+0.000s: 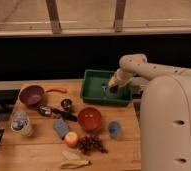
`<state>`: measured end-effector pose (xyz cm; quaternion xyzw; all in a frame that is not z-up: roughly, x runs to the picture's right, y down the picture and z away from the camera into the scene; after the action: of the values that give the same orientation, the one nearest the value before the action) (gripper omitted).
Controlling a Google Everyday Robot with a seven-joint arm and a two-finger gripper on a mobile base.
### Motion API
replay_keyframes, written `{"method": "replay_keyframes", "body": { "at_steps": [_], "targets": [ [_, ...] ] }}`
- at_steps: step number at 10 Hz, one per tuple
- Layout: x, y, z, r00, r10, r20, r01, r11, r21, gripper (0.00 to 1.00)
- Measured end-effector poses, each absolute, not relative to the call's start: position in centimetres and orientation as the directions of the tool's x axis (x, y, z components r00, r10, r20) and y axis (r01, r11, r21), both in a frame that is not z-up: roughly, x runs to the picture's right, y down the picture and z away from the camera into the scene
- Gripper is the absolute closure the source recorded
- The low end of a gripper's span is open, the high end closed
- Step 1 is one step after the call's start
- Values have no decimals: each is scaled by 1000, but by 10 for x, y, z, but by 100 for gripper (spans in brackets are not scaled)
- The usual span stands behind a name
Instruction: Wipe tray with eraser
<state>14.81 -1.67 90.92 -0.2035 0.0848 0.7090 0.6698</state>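
The shallow rectangular green plastic tray [95,93] with a raised rim sits at the upper right of the wooden table [39,152], right of the frame's centre, its long side running along the table's far edge. The gripper [112,88] reaches down into the tray's right half from the cream-coloured robot arm [149,70], which enters from the right of the frame; its fingers are drawn fully together, and a dark shape under them may be the flat black eraser, though whether it is held cannot be told. Just below the tray, near the frame's centre, stands a round orange-red bowl [89,119]. To its right is a small blue cup [114,129], and below it lies a bunch of dark grapes [90,144] with a red-and-yellow apple [71,139] just beside them on the left. A light blue block [61,128] lies left of the bowl. A yellow banana [73,162] lies at the bottom of the frame. Left of the tray, a dark elongated object [59,113] lies slantwise, with a small dark round cup [66,104] above it. A purple bowl [31,95] stands at the table's upper left, an orange carrot [56,90] beside it, and a clear plastic container [20,123] sits at the left edge. The robot's large pale body [171,125] fills the lower right.
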Motion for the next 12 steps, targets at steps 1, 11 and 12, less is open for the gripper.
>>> {"method": "replay_keyframes", "body": {
  "at_steps": [1,11,12],
  "targets": [
    [154,-10,918,-48,906,-421,-986,-111,-126,100],
    [165,27,979,-151,858,-491,-981,-192,-33,100],
    [165,25,983,-154,858,-490,-980,-195,-32,100]
  ]
}}
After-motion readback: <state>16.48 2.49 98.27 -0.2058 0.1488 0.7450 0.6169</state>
